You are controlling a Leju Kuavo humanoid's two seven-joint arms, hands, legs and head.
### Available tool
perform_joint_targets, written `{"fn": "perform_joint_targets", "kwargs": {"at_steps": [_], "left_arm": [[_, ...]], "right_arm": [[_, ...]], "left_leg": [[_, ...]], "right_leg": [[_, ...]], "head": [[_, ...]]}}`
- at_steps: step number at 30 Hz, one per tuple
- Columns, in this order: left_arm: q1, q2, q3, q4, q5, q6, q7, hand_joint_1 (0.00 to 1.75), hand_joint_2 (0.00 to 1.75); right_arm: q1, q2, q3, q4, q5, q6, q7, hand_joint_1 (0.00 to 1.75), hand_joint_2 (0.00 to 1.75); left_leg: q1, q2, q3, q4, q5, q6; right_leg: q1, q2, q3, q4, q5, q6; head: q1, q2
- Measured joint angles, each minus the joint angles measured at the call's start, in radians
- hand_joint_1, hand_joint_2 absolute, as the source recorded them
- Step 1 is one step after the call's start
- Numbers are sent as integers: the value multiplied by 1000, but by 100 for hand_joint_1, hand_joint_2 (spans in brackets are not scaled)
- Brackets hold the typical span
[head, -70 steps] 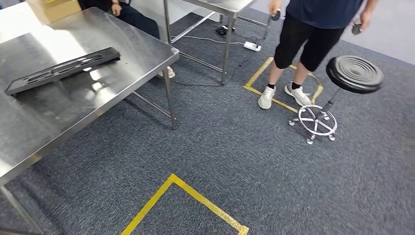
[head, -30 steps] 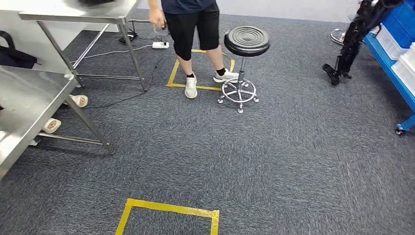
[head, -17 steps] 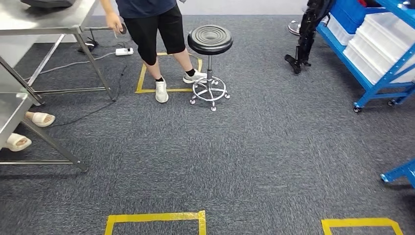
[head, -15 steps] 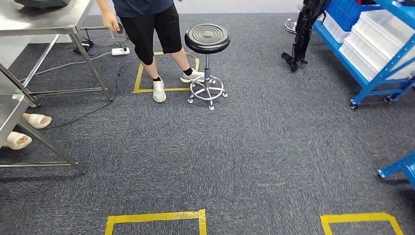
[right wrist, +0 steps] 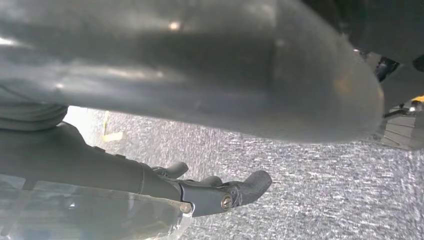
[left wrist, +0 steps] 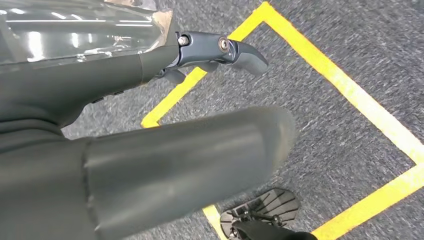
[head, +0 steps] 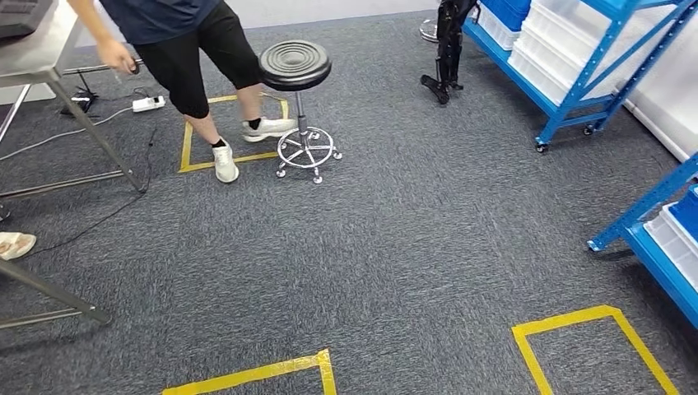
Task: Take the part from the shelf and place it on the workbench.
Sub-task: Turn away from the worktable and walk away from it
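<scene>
A blue shelf (head: 576, 78) with white bins (head: 556, 41) stands at the far right, and a second blue shelf (head: 654, 239) reaches in from the right edge, also carrying a white bin. A steel table (head: 45, 53) shows at the far left with a dark object (head: 20, 12) on its top. My left hand (left wrist: 125, 75) hangs over grey carpet and yellow tape, fingers (left wrist: 235, 50) apart from the thumb, holding nothing. My right hand (right wrist: 100, 165) also hangs over carpet with its fingers (right wrist: 235, 192) spread and nothing in them.
A person (head: 181, 45) in dark shorts stands beside a black stool (head: 295, 66) on castors at the back left. A black stand (head: 449, 41) leans by the far shelf. Yellow tape squares (head: 568, 329) mark the carpet. A table leg (head: 49, 292) crosses the near left.
The camera has swung to the right: the workbench with the flat black part has all but left the picture on the left and the blue shelves have come in on the right. The person has shifted their feet.
</scene>
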Motion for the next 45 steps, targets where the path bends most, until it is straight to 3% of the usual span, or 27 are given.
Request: {"fn": "perform_joint_targets", "kwargs": {"at_steps": [1, 3, 5, 6, 7, 8, 10, 12, 13, 14, 16, 18, 20, 22, 23, 25, 27, 29, 31, 33, 35, 37, 38, 40, 42, 44, 45], "left_arm": [[-1, 1, -2, -1, 0, 2, -1, 0, 0], [1, 4, -6, -3, 0, 5, -2, 0, 0], [9, 7, -9, -2, 1, 10, 7, 0, 0], [16, 9, -9, -2, 2, 13, 14, 0, 0], [25, 11, -9, -1, 3, 16, 21, 0, 0], [34, 13, -9, 0, 5, 18, 30, 0, 0], [49, 19, -9, 3, 6, 17, 47, 0, 0], [58, 22, -9, 7, 8, 14, 64, 0, 0], [60, 24, -9, 9, 9, 12, 73, 0, 0], [61, 24, -9, 11, 11, 10, 82, 0, 0], [63, 25, -9, 11, 14, 5, 86, 0, 0], [64, 26, -9, 11, 16, 3, 64, 0, 0], [67, 28, -8, 11, 19, 5, 33, 0, 0], [70, 30, -8, 11, 22, 6, 19, 0, 0], [71, 31, -8, 11, 23, 6, 18, 0, 0], [71, 32, -7, 11, 24, 6, 17, 0, 0], [71, 32, -7, 11, 24, 6, 17, 0, 0], [72, 33, -7, 11, 25, 6, 16, 0, 0], [70, 33, -7, 10, 29, 12, 9, 0, 0], [67, 32, -4, 9, 40, 20, -13, 0, 0], [67, 31, 2, 9, 46, 29, -32, 0, 0], [68, 31, 7, 9, 45, 42, -37, 0, 0], [68, 31, 8, 9, 45, 48, -37, 0, 0], [65, 30, 10, 8, 43, 53, -31, 0, 0], [59, 28, 10, 8, 38, 47, -24, 0, 0], [52, 23, 10, 8, 36, 38, -21, 0, 0], [47, 20, 10, 8, 36, 34, -21, 0, 0]], "right_arm": [[2, 1, 0, 0, 3, 3, 3, 0, 0], [5, 3, 0, 0, 6, 7, 11, 0, 0], [5, 5, 0, 0, 9, 9, 23, 0, 0], [5, 6, 0, 0, 11, 9, 31, 0, 0], [6, 7, 0, 0, 14, 9, 39, 0, 0], [7, 7, 0, 0, 17, 8, 46, 0, 0], [9, 7, 0, 0, 20, 4, 52, 0, 0], [9, 6, 0, 0, 20, -1, 51, 0, 0], [9, 5, 0, 0, 19, -5, 48, 0, 0], [10, 4, 0, 0, 18, -10, 44, 0, 0], [13, 2, 0, 0, 11, -17, 35, 0, 0], [13, 1, 0, 0, 5, -20, 27, 0, 0], [9, 3, 0, 0, 7, -20, 22, 0, 0], [8, 4, 0, 0, 9, -20, 20, 0, 0], [8, 5, 0, 0, 9, -20, 19, 0, 0], [10, 6, 0, 0, 10, -21, 18, 0, 0], [9, 6, 0, 0, 10, -22, 17, 0, 0], [5, 6, 0, 0, 11, -23, 17, 0, 0], [4, 6, 0, 0, 14, -24, 16, 0, 0], [4, 5, 1, 0, 22, -28, 16, 0, 0], [0, 5, 3, 0, 33, -33, 13, 0, 0], [-2, 3, 5, 0, 37, -39, 3, 0, 0], [-3, 3, 5, 0, 35, -42, -5, 0, 0], [-3, 0, 5, 0, 23, -46, -18, 0, 0], [-5, -4, 3, 0, 7, -46, -26, 0, 0], [-7, -9, 0, 0, -5, -45, -25, 0, 0], [-7, -11, -2, 0, -10, -45, -21, 0, 0]], "left_leg": [[3, -2, 4, 3, -6, -5], [9, -43, -14, 58, -46, -13], [12, -95, -73, 186, -116, -14], [12, -106, -105, 248, -141, -14], [12, -111, -127, 283, -146, -14], [12, -113, -131, 279, -129, -14], [14, -129, -94, 173, -50, -11], [19, -176, -49, 56, 5, -10], [20, -191, -39, 27, 13, -8], [17, -195, -37, 19, 12, -5], [12, -170, -32, 15, 17, 10], [11, -144, -25, 8, 23, 26], [8, -115, -24, 6, 24, 35], [4, -84, -24, 6, 22, 37], [3, -70, -24, 6, 21, 37], [3, -47, -20, 6, 18, 34], [0, -28, -14, 7, 11, 26], [-3, -9, -5, 6, 4, 14], [1, 6, 4, 4, -2, 1], [7, -30, -4, 35, -27, -10], [11, -87, -52, 141, -88, -16], [11, -108, -112, 258, -135, -18], [12, -111, -126, 277, -131, -18], [13, -120, -98, 203, -68, -17], [18, -163, -42, 73, -7, -14], [17, -192, -18, 15, 5, -8], [12, -186, -18, 10, 5, -2]], "right_leg": [[-4, 10, 2, -3, 1, -7], [-15, 28, 7, -8, 4, -23], [-16, 48, 6, -9, 6, -33], [-13, 61, 5, -9, 6, -34], [-11, 74, 6, -9, 5, -34], [-10, 89, 7, -8, 5, -34], [-10, 117, 12, -7, 4, -33], [-4, 140, 11, -3, 2, -27], [-3, 149, 7, -2, 2, -22], [-2, 159, 1, -2, 3, -16], [-8, 170, -9, -2, 5, -5], [-8, 127, -37, 47, -20, -4], [-7, 68, -100, 172, -74, -10], [-10, 50, -157, 283, -108, -7], [-11, 46, -163, 293, -106, 0], [-13, 28, -107, 188, -63, 16], [-9, -17, -33, 50, -17, 17], [-2, -34, -9, 3, 0, 1], [-1, -11, -7, -2, 5, -18], [-8, 10, 1, -11, 11, -33], [-11, 31, 4, -14, 15, -43], [-8, 57, 2, -13, 15, -47], [-7, 71, 3, -12, 15, -47], [-7, 98, 6, -11, 15, -46], [-4, 122, 6, -7, 14, -42], [-2, 143, -4, -6, 17, -31], [-3, 154, -11, -7, 21, -22]], "head": [[0, 0], [-4, 0], [-9, 0], [-9, 0], [-9, 0], [-9, 0], [-9, 0], [-8, 0], [-8, 0], [-7, 0], [-8, 0], [-3, 0], [1, 0], [2, 0], [2, 0], [3, 0], [3, 0], [1, 0], [1, 0], [-1, 0], [-4, 0], [-4, 0], [-4, 0], [-4, 0], [-4, 0], [-3, 0], [-3, 0]]}}
